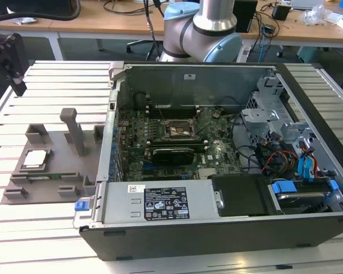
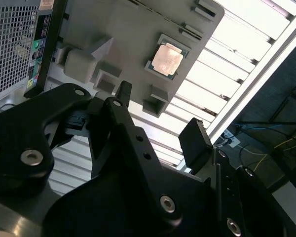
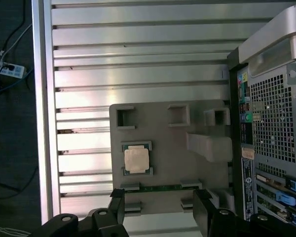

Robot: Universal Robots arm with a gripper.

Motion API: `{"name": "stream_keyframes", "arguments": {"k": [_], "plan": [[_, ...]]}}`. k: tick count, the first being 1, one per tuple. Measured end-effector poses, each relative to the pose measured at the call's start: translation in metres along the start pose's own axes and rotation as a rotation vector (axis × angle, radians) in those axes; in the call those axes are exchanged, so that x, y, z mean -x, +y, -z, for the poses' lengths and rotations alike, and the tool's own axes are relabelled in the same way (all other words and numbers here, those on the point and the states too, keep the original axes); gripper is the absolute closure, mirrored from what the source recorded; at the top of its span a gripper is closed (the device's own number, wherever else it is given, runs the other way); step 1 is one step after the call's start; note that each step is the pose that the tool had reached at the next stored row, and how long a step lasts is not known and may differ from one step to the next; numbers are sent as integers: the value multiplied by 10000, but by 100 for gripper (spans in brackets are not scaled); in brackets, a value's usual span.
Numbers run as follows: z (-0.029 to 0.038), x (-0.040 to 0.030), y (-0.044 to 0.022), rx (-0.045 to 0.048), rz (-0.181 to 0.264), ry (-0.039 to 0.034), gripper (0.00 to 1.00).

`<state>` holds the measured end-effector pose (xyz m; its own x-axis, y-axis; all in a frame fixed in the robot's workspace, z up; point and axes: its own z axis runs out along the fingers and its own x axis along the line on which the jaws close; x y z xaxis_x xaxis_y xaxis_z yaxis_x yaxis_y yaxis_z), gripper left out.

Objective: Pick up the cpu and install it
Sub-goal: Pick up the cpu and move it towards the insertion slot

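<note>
Okay, cpu (image 1: 35, 159) lay flat, silvery plate up, in square pocket of grey fixture tray (image 1: 57, 142) on slatted table (image 1: 57, 80), at exterior view's left of open computer case (image 1: 217, 240). Not yet picked up. Gripper (image 3: 160, 197) hovered above tray, fingers (image 2: 195, 136) spread wide, empty, clear of cpu. Dark socket frame (image 1: 182, 128) sat on motherboard (image 1: 217, 154) inside case. White printed label (image 1: 160, 204) on power supply (image 1: 201, 200); print left unread.

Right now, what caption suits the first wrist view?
Open gripper poised near the cpu, which sits in a gray tray beside the computer case.
</note>
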<state>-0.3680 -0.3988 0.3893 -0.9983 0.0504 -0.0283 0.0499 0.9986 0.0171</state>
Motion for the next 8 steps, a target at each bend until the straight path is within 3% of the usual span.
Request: {"name": "stream_keyframes", "arguments": {"k": [8], "plan": [[-55,-10,-2,0,0,0,34]]}}
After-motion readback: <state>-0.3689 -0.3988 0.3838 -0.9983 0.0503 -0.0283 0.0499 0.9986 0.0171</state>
